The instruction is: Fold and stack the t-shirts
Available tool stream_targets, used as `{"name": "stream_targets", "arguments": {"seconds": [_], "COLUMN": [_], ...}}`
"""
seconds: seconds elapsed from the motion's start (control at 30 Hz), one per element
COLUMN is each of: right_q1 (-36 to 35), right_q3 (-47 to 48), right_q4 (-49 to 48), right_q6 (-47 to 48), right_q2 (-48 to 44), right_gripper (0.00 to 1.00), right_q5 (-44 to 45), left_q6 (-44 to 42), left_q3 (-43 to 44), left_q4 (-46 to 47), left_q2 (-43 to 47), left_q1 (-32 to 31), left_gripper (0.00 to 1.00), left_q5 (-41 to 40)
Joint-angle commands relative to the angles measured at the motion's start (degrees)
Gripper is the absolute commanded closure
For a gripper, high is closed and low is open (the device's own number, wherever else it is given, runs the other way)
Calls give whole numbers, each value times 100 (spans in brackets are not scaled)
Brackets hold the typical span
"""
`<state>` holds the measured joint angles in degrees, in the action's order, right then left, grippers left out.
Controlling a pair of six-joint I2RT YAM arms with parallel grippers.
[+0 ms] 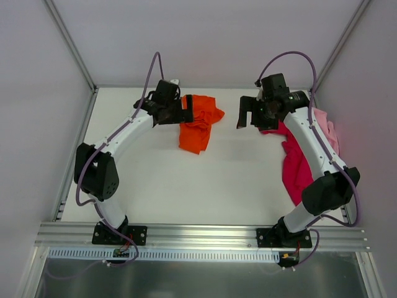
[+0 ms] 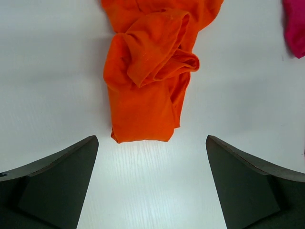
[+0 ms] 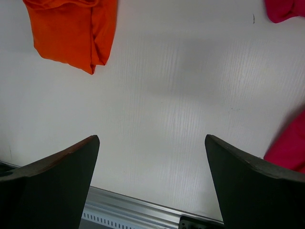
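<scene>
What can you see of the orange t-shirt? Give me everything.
The orange t-shirt is plain, soft-looking cloth in bright orange, with no print visible. It is not folded: it is bunched into a long crumpled heap, with twisted rolls on top and one flatter end. It lies on the white table, on the far side and left of centre, apart from the red shirt. The left gripper stands open just short of the flatter end; nothing grips it.

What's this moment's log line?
left fingers: open, empty | right fingers: open, empty | orange shirt: crumpled | magenta shirt, pink shirt: heaped right
</scene>
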<state>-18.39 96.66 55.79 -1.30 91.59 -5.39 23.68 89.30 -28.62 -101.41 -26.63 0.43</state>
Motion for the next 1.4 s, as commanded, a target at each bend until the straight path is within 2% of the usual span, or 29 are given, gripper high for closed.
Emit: {"name": "stream_targets", "arguments": {"seconds": [0.0,0.17,0.27,0.47,0.73,0.93,1.03,1.23,1.37], "right_q1": [29,29,29,37,29,29,29,20,-50], "right_q3": [28,195,414,424,28,-174,-375,-982,-1246], "right_q4": [-130,-103,-51,29,11,37,-15,-305,-349], "right_q6": [-46,-19,-28,25,60,86,86,262,358], "right_q2": [17,69,96,34,-255,-422,-519,-792,-888], "right_gripper": [0,0,0,0,0,0,0,0,0], "right_q5": [-129,-164,-199,-155,-33,73,-41,-463,-595], "left_q6": [102,128,110,93,-162,-188,-338,-391,-312], "left_q3": [-237,26,132,1212,2143,2390,2435,2716,3215], "left_q4": [243,23,242,15,-223,-197,-82,268,357], "left_q2": [200,-308,-450,-1337,-2155,-2463,-2498,-2691,-2885], "left_q1": [-79,-96,-105,-96,-79,-26,18,307,509], "left_gripper": [1,1,3,4,4,4,4,2,1], "left_q5": [-61,519,966,1372,1241,1110,811,713,652]}}
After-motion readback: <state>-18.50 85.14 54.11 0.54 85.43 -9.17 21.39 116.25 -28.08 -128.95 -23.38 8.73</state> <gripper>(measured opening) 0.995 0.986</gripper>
